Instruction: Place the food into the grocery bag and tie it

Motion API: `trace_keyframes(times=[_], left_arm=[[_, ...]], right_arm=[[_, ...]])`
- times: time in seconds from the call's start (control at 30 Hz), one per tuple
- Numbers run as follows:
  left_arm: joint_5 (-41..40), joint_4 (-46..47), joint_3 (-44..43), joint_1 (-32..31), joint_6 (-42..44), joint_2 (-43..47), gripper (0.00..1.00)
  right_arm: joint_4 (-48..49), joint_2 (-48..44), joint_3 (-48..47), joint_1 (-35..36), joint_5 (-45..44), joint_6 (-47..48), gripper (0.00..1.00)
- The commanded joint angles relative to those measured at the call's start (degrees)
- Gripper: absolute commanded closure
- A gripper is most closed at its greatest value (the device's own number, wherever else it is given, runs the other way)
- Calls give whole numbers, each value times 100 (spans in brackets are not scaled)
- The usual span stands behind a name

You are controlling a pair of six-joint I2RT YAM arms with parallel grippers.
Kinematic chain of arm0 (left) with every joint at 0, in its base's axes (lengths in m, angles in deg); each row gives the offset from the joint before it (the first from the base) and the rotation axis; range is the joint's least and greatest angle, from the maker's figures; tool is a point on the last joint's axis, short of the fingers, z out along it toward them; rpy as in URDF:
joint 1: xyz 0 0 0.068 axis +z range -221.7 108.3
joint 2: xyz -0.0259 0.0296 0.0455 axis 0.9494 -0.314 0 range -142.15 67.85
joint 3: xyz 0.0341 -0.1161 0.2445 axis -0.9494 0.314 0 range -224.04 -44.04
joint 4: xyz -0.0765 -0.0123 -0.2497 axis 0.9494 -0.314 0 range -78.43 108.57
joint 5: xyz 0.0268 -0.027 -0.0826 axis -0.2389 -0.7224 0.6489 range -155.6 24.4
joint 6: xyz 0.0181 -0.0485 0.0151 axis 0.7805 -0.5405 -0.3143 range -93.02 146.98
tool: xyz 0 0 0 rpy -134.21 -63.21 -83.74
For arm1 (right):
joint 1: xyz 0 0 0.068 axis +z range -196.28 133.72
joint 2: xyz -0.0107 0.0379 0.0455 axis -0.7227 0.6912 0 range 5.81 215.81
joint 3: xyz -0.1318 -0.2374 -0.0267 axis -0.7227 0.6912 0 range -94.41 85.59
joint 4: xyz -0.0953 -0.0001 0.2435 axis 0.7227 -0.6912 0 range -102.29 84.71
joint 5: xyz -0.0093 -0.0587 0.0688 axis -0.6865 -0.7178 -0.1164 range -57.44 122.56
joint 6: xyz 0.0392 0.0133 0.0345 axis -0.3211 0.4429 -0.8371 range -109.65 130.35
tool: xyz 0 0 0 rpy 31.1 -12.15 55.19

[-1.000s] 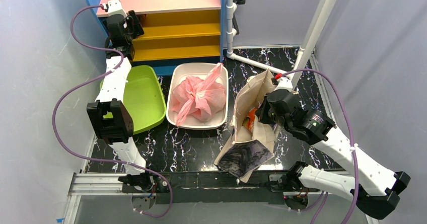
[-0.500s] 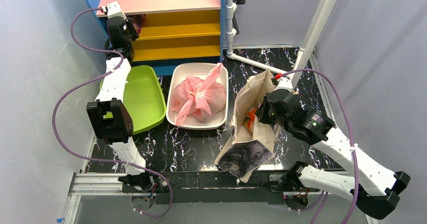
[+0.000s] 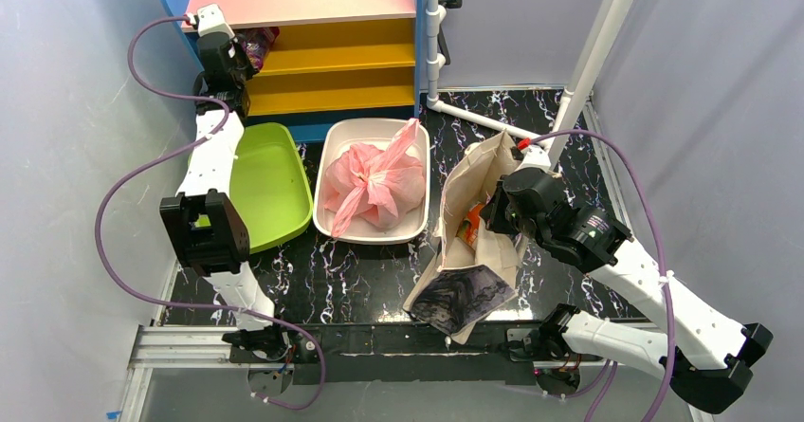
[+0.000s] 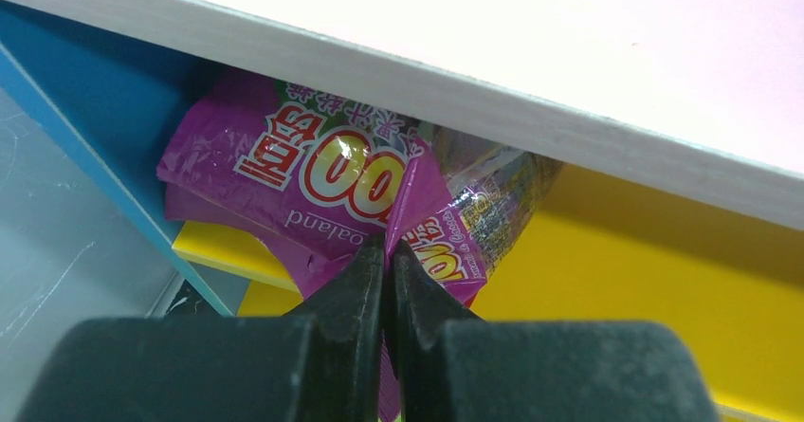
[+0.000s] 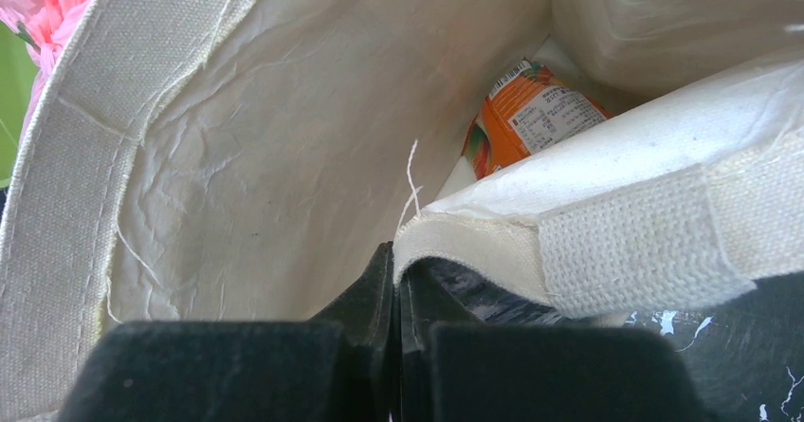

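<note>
Left tool (image 4: 387,245) pinches purple packet (image 4: 313,171) on yellow shelf (image 3: 332,59); black marbled table (image 3: 360,272).

**Marbled surface, bright shelving in a pale enclosure**

A black, white-veined surface (image 3: 370,270) fills the enclosure, ringed by plain pale grey walls (image 3: 57,156) under even light. At 11 o'clock stands a blue-sided shelf unit (image 3: 332,62) with a pink top and yellow shelves. White pipes (image 3: 593,62) rise at 12 and 1 o'clock. An aluminium rail (image 3: 180,346) runs along 6 o'clock.
</note>
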Motion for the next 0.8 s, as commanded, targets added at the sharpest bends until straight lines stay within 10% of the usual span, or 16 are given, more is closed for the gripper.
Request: trace_keyframes(times=[0.0, 0.77], left_arm=[[-217, -570, 142, 150, 111, 456, 100], [-502, -630, 1, -337, 876, 1683, 100]], right_arm=[[142, -13, 36, 9, 197, -37, 99], [-28, 100, -348, 12, 104, 2, 99]])
